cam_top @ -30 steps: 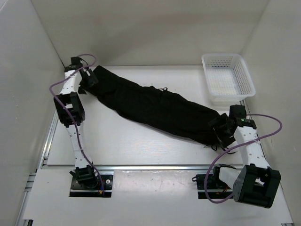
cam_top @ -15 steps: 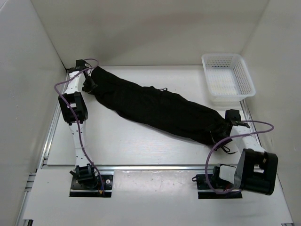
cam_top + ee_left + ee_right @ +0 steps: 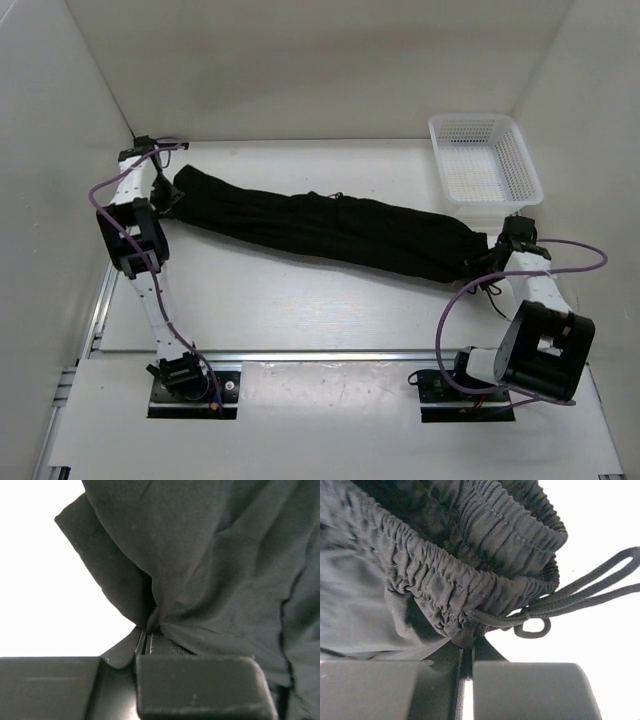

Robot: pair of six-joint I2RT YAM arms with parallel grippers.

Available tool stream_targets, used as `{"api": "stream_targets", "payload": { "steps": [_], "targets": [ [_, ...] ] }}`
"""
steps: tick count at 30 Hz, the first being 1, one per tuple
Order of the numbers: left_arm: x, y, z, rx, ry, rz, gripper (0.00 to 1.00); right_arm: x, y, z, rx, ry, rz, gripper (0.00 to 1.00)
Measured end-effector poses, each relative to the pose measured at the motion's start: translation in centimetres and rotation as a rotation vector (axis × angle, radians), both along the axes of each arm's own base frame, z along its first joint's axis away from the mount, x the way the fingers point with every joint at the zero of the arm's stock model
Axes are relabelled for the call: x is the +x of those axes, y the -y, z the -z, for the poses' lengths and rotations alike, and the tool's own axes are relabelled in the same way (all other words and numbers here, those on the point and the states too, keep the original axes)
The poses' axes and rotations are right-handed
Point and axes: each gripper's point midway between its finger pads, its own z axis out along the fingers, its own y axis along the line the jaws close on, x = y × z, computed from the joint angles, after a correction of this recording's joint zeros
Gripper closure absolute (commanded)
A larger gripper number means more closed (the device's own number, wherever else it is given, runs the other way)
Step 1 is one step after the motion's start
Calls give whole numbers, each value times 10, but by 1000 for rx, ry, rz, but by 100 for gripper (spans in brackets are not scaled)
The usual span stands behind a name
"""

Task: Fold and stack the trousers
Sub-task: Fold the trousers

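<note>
Two hands are pinching the trousers (image 3: 320,225), one at each end. The black garment is lying as a long, narrow band across the white table (image 3: 300,300), running from the far left corner down toward the right side, with its middle part resting on the table.

At the left end, the left hand (image 3: 165,197) is pressing its fingers (image 3: 200,685) together on a gathered fold of plain black cloth; in the left wrist view the fabric is bunching into the narrow slit between the jaws and fanning out above them.

At the right end, the right hand (image 3: 487,262) is clamping the waistband (image 3: 470,580). In the right wrist view the ruched elastic edge is sitting just above the closed jaws, and a small tuck of it is disappearing between them. The thin drawstring (image 3: 590,587) is trailing out to the right of the waistband in loops over the white surface.

A white mesh basket (image 3: 485,165) is standing at the far right of the table, apart from the trousers and just beyond the right hand.
</note>
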Motion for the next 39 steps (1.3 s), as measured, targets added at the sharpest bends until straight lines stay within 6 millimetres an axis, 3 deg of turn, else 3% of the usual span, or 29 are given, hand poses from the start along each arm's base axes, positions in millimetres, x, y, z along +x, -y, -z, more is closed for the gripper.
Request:
{"api": "stream_targets", "payload": {
  "steps": [3, 7, 9, 11, 12, 13, 15, 16, 17, 21, 24, 27, 30, 35, 39],
  "targets": [
    [-34, -4, -15, -8, -42, -51, 90, -6, 3, -9, 7, 16, 8, 100],
    [-66, -8, -27, 26, -65, -101, 90, -18, 2, -11, 10, -12, 4, 100],
    [-82, -9, -28, 45, -81, -126, 90, -24, 2, -15, -4, -9, -1, 95],
    [-99, -9, -28, 63, -102, -148, 90, -32, 3, -22, -25, 2, 2, 76],
    [-109, -10, -28, 77, -116, -161, 86, -35, 4, -26, -38, 12, 5, 33],
    [-117, -12, -29, 95, -125, -172, 72, -38, 7, -31, -59, 23, 12, 18],
    [-127, -20, -36, 130, -120, -200, 38, -45, 16, -38, -115, 32, 24, 6],
    [-130, -26, -42, 146, -104, -222, 23, -49, 19, -40, -139, 28, 29, 4],
    [-132, -32, -49, 158, -86, -238, 14, -52, 23, -42, -162, 20, 30, 4],
    [-136, -55, -82, 173, 19, -322, 15, -49, 31, -58, -214, 38, 9, 3],
    [-139, -68, -90, 158, 53, -364, 15, -32, 28, -76, -202, 100, -54, 3],
    [-140, -76, -78, 137, 35, -388, 18, -13, 23, -91, -172, 155, -128, 3],
    [-135, -73, -55, 97, -10, -388, 21, -2, 20, -100, -157, 187, -179, 3],
    [-131, -62, -17, 45, -71, -374, 22, 5, 16, -107, -144, 213, -222, 3],
    [-125, -55, 1, 16, -88, -371, 19, 5, 14, -107, -137, 217, -239, 3]
  ]
}}
